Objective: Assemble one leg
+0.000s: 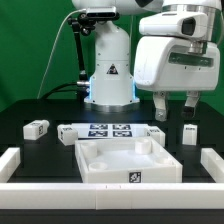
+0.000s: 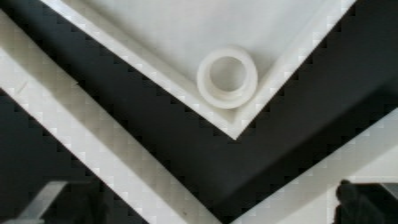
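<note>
Four small white legs with tags lie on the black table: two (image 1: 35, 128) at the exterior view's left, and two (image 1: 157, 136) (image 1: 189, 131) at its right, behind the large white tray (image 1: 128, 176). My gripper (image 1: 176, 106) hangs open and empty beyond the tray's near right corner, well clear of the legs. In the wrist view the gripper (image 2: 205, 215) looks down on a tray corner (image 2: 134, 150) with a round ring socket (image 2: 228, 77). The dark fingertips (image 2: 365, 200) show at the picture's edge, wide apart. No leg shows in the wrist view.
The marker board (image 1: 105, 131) lies behind the tray. Low white walls stand at the exterior view's left (image 1: 10, 160) and right (image 1: 212, 165). The robot base (image 1: 110, 75) stands at the back in the middle.
</note>
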Tool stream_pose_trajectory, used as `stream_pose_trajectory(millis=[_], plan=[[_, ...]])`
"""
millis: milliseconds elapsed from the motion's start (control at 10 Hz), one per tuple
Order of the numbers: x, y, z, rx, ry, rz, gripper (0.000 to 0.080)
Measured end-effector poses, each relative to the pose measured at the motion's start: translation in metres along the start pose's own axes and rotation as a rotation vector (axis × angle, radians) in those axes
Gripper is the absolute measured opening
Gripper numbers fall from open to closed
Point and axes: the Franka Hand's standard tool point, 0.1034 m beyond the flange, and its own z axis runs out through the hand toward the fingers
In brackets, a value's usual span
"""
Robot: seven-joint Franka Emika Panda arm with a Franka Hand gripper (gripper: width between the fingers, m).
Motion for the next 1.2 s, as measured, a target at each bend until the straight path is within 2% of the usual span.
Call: stream_pose_trajectory(millis=[800, 900, 1000, 1200], plan=[[0.001, 0.0, 0.0, -0.002, 0.007, -0.001, 0.065], [-0.003, 0.001, 0.004, -0.008, 0.026, -0.095, 0.065], [-0.015, 0.001, 0.011, -0.008, 0.033, -0.185, 0.065], [-0.028, -0.001, 0.019, 0.002, 0.022, -0.303, 0.065]])
